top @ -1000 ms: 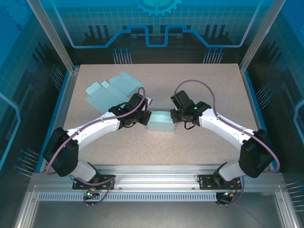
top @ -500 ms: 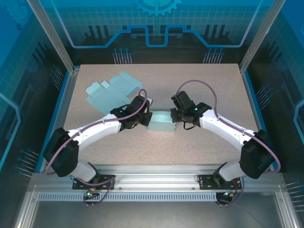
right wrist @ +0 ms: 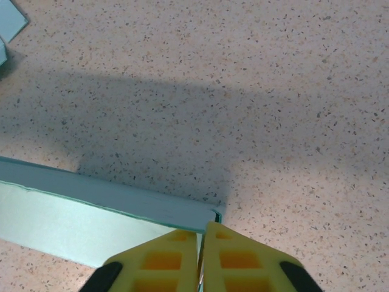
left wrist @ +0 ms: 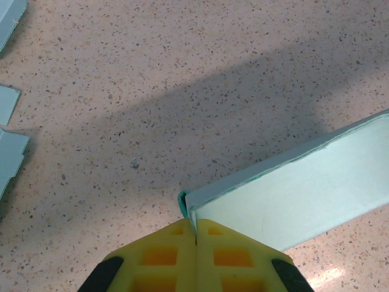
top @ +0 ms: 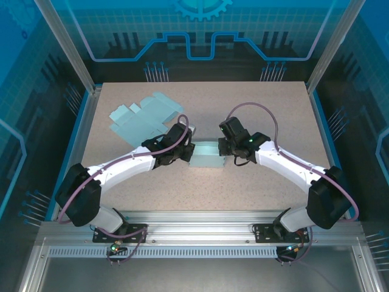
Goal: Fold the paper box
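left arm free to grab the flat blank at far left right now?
Probably not yet: the left gripper is shut on the folded box. Bare table lies between it and the flat blank, so after release, likely yes.

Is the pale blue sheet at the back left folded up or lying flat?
Flat: the sheet lies spread on the table, its tabs sticking out along the edges.

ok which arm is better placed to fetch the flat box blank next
Left, probably. The flat box blank lies far left, just beyond the left gripper; the right gripper sits across the folded paper box. Both grippers' jaws are shut on its ends.
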### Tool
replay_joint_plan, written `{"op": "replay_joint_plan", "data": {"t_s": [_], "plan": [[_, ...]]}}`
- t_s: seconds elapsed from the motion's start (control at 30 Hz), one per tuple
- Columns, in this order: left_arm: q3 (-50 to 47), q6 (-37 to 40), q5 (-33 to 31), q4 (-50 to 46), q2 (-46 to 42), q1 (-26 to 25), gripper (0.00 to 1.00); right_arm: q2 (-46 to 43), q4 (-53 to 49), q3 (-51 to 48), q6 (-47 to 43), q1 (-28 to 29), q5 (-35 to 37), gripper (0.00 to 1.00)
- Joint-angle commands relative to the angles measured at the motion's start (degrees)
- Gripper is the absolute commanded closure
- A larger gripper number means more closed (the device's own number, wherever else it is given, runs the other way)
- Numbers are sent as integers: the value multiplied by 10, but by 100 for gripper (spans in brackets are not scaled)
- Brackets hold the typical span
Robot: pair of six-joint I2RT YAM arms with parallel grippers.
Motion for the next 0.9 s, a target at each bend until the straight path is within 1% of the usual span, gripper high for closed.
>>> {"op": "replay_joint_plan", "data": {"t_s": [0.0,0.27,0.47,0.67,0.87], "plan": [[-8,-11,71,55,6,-33,100,-4,75,-12,3,24,-67,94],[-25,-19,68,65,4,-33,100,-10,90,-59,5,24,-55,99],[-43,-31,72,77,1,-33,100,-20,101,-80,7,26,-52,100],[-64,-56,80,101,-11,-33,100,-18,102,-82,3,29,-50,100],[-63,-88,103,124,-34,-33,100,-16,97,-78,-3,40,-32,100]]}}
